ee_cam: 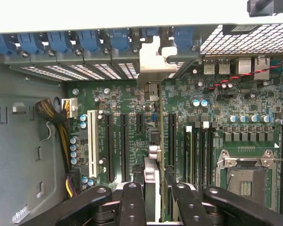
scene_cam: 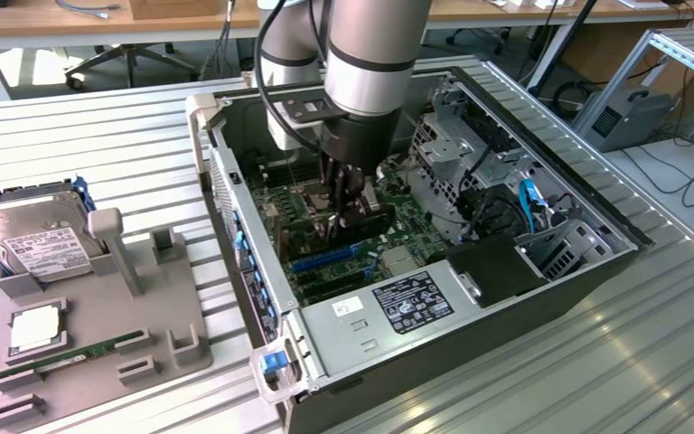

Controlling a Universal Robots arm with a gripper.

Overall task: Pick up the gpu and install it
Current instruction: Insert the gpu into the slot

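Hand: (ee_cam: 153,200) black fingers (ee_cam: 132,202) pinching the gpu (ee_cam: 152,176) edge-on from both sides; in the exterior view the hand (scene_cam: 353,212) sits low inside the computer case (scene_cam: 468,312).
Gpu: upright between the fingers, over the motherboard (ee_cam: 179,99) among the black expansion slots (ee_cam: 124,146); silver bracket (ee_cam: 155,59) at the case's rear wall beside the blue slot clips (ee_cam: 61,42).
White slot: (ee_cam: 91,143) beside the black slots, apart from the card.
CPU socket: (ee_cam: 247,174) open, well to one side.
Table: (scene_cam: 70,136) ribbed metal, carries case and grey tray (scene_cam: 82,357).
Tray: holds hard drive (scene_cam: 33,240), RAM stick (scene_cam: 70,354), on the exterior view's left.
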